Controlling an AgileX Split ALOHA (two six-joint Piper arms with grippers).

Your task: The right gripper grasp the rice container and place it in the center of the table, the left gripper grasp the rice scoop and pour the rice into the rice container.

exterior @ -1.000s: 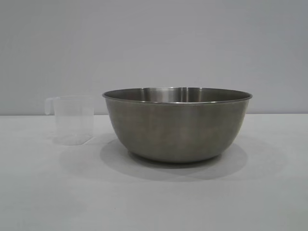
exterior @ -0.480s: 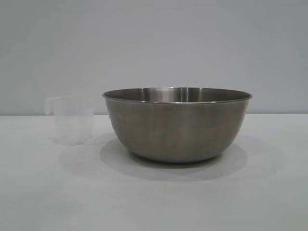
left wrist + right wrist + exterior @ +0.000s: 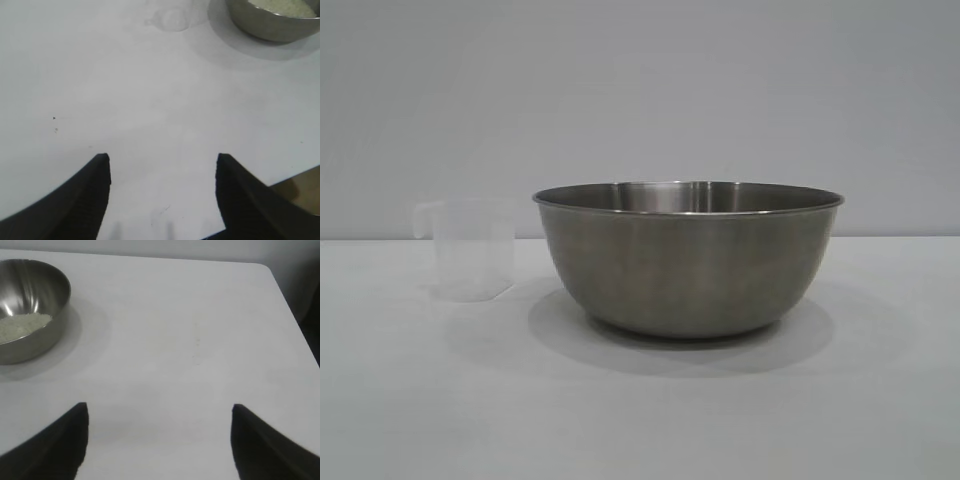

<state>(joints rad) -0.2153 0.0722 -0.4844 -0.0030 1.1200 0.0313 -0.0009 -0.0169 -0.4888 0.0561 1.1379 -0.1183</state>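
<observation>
The steel rice container (image 3: pixel 688 258) stands on the white table (image 3: pixel 640 420) at the middle of the exterior view. The translucent rice scoop (image 3: pixel 470 248) stands upright just left of it, apart from it, its handle pointing left. Off-white rice (image 3: pixel 22 326) lies inside the container; it also shows in the left wrist view (image 3: pixel 287 7). My left gripper (image 3: pixel 162 159) is open and empty over bare table, far from the scoop (image 3: pixel 170 19) and the container (image 3: pixel 272 22). My right gripper (image 3: pixel 160 407) is open and empty over bare table, well away from the container (image 3: pixel 30 305). Neither gripper shows in the exterior view.
The table's far rounded corner and side edge (image 3: pixel 285 295) show in the right wrist view. A table edge with brown floor beyond (image 3: pixel 300 185) shows near the left gripper. A plain grey wall (image 3: pixel 640 90) stands behind the table.
</observation>
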